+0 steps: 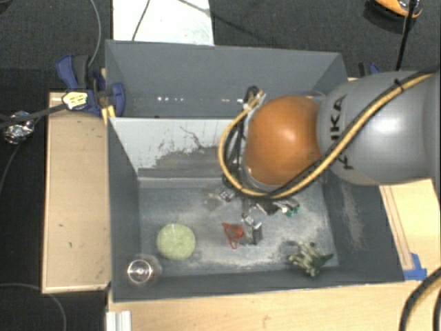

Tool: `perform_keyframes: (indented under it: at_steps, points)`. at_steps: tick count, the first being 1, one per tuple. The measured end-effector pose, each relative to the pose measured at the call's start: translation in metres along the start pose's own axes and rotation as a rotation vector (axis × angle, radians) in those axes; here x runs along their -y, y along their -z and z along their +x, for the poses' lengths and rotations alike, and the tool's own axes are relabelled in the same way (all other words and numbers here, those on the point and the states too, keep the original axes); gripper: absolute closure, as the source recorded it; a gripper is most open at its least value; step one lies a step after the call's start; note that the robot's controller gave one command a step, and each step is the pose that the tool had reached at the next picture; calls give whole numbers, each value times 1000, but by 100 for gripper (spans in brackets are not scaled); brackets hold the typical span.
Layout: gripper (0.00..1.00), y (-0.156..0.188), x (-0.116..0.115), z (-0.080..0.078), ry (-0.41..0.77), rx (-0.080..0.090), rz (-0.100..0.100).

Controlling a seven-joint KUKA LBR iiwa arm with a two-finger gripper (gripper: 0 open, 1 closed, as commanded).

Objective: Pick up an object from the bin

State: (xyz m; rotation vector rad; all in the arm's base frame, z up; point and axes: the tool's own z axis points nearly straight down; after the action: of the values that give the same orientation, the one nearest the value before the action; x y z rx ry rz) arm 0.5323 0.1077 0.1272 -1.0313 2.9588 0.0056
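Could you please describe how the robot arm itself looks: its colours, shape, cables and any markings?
The thick rounded silver-grey arm carries black KUKA lettering. A glossy orange dome-shaped cover sits at its wrist. Yellow and black cables loop around it. Below hangs a small grey metal gripper.

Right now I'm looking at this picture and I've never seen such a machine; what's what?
One camera looks down into a grey metal bin. The big grey tube from the right is a robot arm; the orange dome is its wrist cover. Below that hangs the gripper, low over the bin floor beside a small red thing. Also lying there: a pale green round pad, a clear cup in the near left corner, and a green toy figure. Whether anything is held, I cannot tell.
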Motion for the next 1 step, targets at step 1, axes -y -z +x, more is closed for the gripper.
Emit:
perform_keyframes:
  at_steps: [1]
  points:
    - [0,-11,5,-3,-13,-2,-1]
